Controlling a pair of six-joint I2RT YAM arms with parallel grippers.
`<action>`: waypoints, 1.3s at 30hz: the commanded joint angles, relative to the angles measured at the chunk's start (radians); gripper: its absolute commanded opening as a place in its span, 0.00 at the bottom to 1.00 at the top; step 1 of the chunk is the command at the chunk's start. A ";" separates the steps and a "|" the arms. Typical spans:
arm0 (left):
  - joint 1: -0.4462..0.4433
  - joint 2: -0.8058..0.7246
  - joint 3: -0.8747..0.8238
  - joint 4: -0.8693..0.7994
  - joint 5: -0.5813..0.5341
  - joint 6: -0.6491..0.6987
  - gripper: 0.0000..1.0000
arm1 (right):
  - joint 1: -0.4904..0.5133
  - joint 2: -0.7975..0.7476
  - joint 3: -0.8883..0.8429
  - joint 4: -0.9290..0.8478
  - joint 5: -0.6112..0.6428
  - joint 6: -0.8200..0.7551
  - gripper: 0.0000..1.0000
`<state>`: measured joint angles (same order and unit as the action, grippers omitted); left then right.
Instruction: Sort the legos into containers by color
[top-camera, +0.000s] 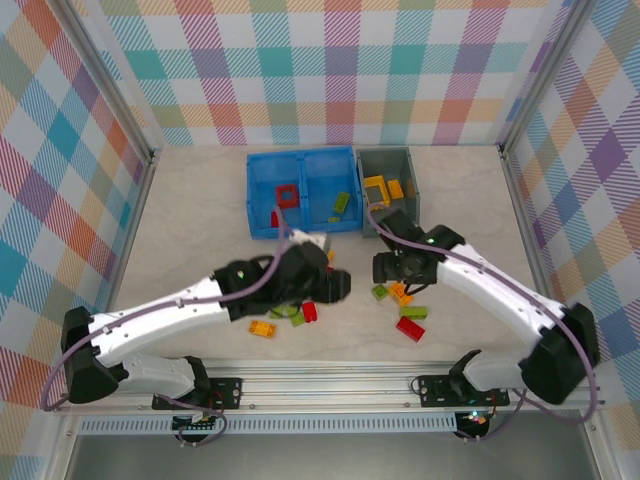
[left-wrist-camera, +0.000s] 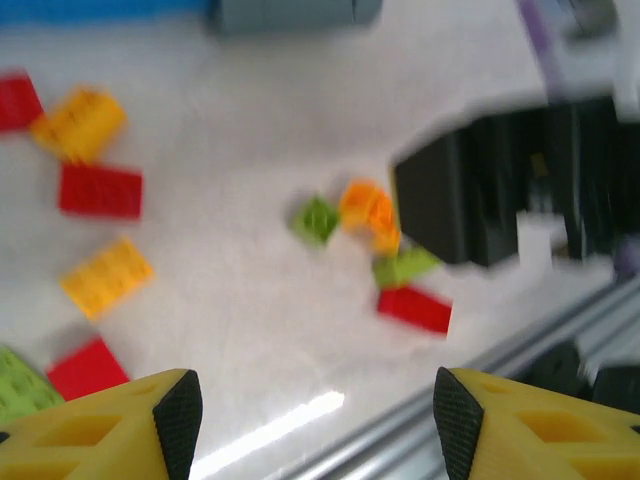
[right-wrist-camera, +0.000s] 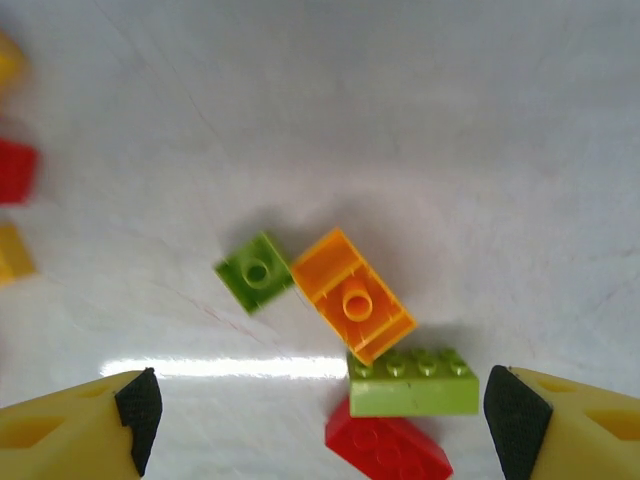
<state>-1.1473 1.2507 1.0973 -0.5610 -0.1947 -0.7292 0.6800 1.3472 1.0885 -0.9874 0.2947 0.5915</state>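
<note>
**Both grippers open and empty, bins partly filled**

The left gripper has its jaws partly open with nothing between them. In its wrist view the black pads frame bare table. The right gripper is spread wider and also holds nothing.

Beyond the left gripper, away from the arm bases, sits the blue bin. Its left compartment holds a hollow red frame and a small red brick. Its right compartment holds green bricks. The grey bin stands just beside the blue bin and just beyond the right gripper, with yellow bricks inside.

A cluster of legos lies ahead of the right gripper's spread fingers. A small green brick meets the corner of an orange brick that lies hollow side up. The orange brick touches a long green brick nearer the right finger, and a loose red brick lies against the long green one.

Ahead and to the left of the left gripper's fingers lie more loose legos, among them a yellow brick and a red flat brick.
</note>
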 joint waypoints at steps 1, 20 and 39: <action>-0.071 -0.058 -0.084 0.110 -0.095 -0.079 0.64 | -0.002 0.048 -0.022 -0.094 -0.052 0.004 0.86; -0.109 -0.025 -0.062 0.157 -0.079 -0.054 0.64 | -0.106 0.327 -0.038 0.002 -0.051 -0.064 0.71; -0.131 0.040 0.000 0.154 -0.123 -0.050 0.64 | -0.201 0.203 -0.017 0.097 -0.093 -0.098 0.25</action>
<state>-1.2701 1.2987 1.0473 -0.3920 -0.2619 -0.7925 0.4770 1.6512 1.0458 -0.8902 0.1917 0.4889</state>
